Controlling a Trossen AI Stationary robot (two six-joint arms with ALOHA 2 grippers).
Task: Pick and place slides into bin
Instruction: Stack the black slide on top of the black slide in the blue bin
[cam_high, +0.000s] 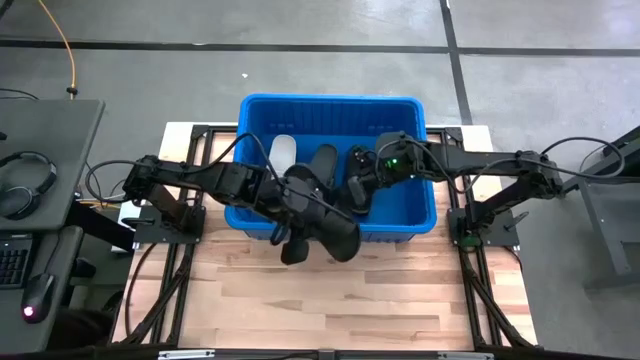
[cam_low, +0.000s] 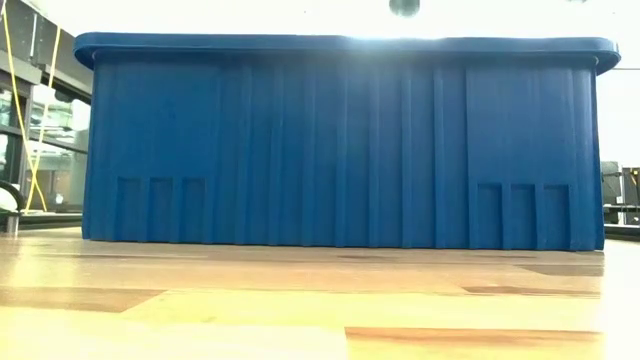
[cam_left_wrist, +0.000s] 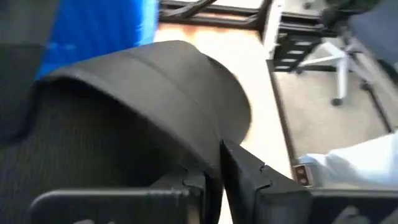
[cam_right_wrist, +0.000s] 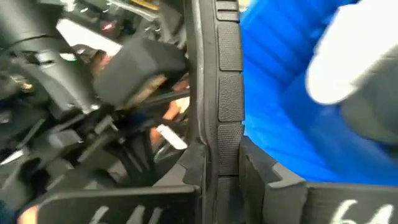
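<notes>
The blue bin (cam_high: 330, 100) stands at the table's far middle and fills the low view as a ribbed blue wall (cam_low: 340, 150). Inside it lie a white slide (cam_high: 283, 152) and two black slides (cam_high: 325, 160) (cam_high: 362, 157). My left gripper (cam_high: 300, 205) is shut on another black slide (cam_high: 335, 238), held above the bin's near wall. My right gripper (cam_high: 357, 192) is above the bin's middle. Its fingers (cam_right_wrist: 208, 93) are shut, and a black slide's edge shows between them. My left gripper pinches the black slide's edge (cam_left_wrist: 211, 158) between its two fingers; the slide's broad dark body (cam_left_wrist: 143, 106) spreads away beyond the fingertips. The gripper comes from the table's left, slanting down. The slide is lifted clear of the table, over the bin's near wall.
Bare wooden tabletop (cam_high: 330, 300) lies in front of the bin. A desk with headphones (cam_high: 25, 180) stands off the table's left. An office chair (cam_left_wrist: 348, 50) shows in the room beyond.
</notes>
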